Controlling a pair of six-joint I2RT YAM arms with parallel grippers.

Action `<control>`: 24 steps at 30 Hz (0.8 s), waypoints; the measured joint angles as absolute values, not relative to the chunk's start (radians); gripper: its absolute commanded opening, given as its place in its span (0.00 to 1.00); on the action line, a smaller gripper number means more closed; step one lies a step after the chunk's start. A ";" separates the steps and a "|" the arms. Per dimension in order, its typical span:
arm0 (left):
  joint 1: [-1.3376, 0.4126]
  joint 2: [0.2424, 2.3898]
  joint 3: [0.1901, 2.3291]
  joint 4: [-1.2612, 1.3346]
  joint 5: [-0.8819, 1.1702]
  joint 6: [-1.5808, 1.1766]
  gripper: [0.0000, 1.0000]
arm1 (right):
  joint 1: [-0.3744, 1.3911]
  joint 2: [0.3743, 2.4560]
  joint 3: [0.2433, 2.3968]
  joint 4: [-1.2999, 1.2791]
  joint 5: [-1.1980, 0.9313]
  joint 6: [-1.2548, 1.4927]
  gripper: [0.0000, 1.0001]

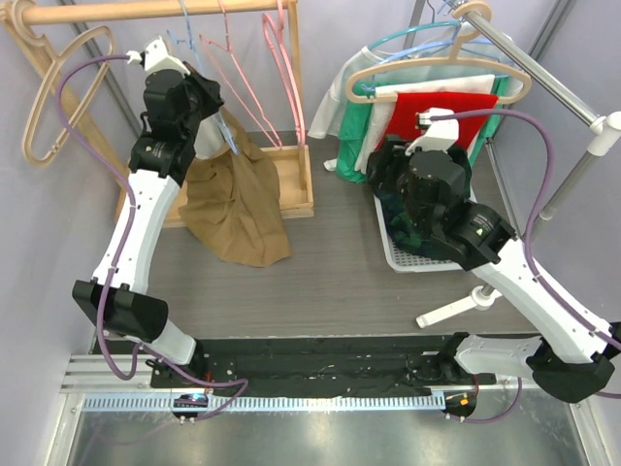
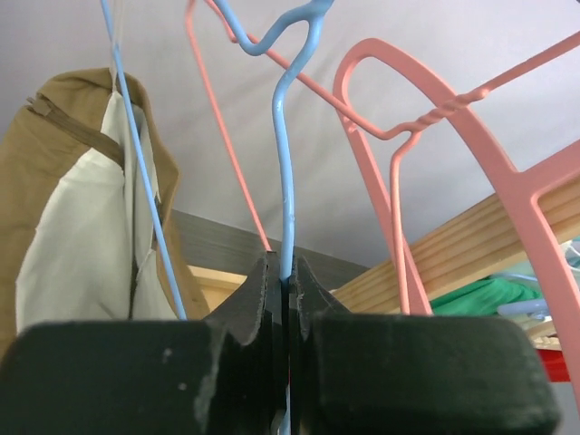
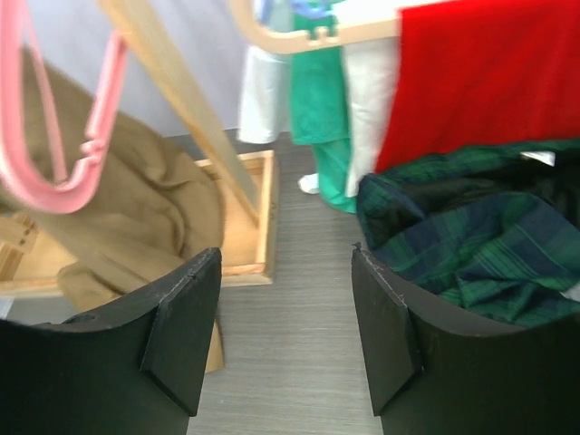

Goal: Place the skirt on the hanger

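Observation:
The tan skirt hangs from a thin blue wire hanger beneath the wooden rail, and its hem rests on the table. My left gripper is shut on the blue hanger's wire just above the skirt's waist. In the left wrist view the skirt's waistband and white lining hang to the left of the jaws. My right gripper is open and empty, high over the white tray. In the right wrist view the skirt lies ahead on the left.
Pink hangers hang on the rail to the right of the blue one. A wooden rack base sits behind the skirt. A white tray holds a dark plaid garment. Red, green and white clothes hang on a metal rack at the right.

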State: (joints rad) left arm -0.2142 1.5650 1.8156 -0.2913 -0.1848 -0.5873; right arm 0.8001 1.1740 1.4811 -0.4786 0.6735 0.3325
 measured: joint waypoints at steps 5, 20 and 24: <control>-0.185 1.538 1.817 -0.335 -0.213 -0.564 0.00 | 0.659 1.146 1.395 -0.505 0.653 0.379 0.78; 0.117 1.476 1.815 -0.405 0.000 -0.562 0.05 | 0.317 1.419 1.269 -0.559 0.468 0.474 0.95; 0.157 1.475 1.817 -0.416 0.063 -0.551 0.57 | 0.302 1.502 1.239 -0.558 0.422 0.474 0.95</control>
